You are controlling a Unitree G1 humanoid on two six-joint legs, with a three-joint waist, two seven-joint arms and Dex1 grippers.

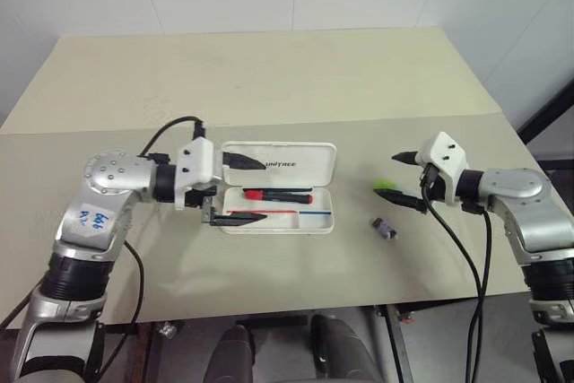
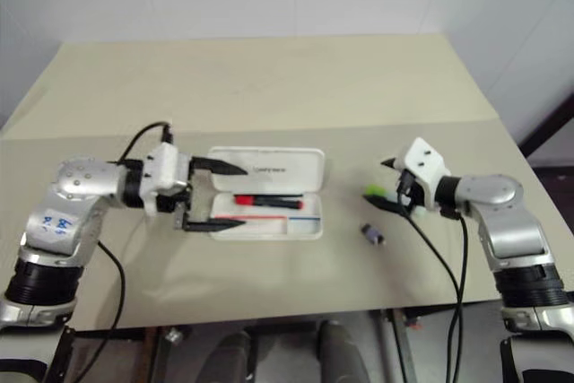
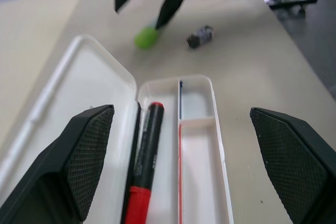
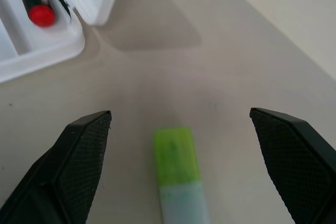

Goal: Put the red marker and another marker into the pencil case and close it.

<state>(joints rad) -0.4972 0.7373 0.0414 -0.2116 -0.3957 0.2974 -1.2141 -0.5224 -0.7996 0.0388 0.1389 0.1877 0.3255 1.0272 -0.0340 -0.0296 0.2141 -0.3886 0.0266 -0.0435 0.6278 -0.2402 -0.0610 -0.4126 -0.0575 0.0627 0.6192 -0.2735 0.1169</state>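
Case (image 1: 278, 161): white hard plastic, stiff, lid open on table (image 1: 269, 87), lid marked "UNITREE". Red marker (image 1: 278, 195): lies in tray; label unreadable. Green marker (image 4: 178, 179): on table right of case, probably light, smooth, apt to roll; take across the barrel. Left gripper (image 1: 244, 190): spread wide, empty, over case. Right gripper (image 1: 411, 179): wide, empty, straddling green marker.
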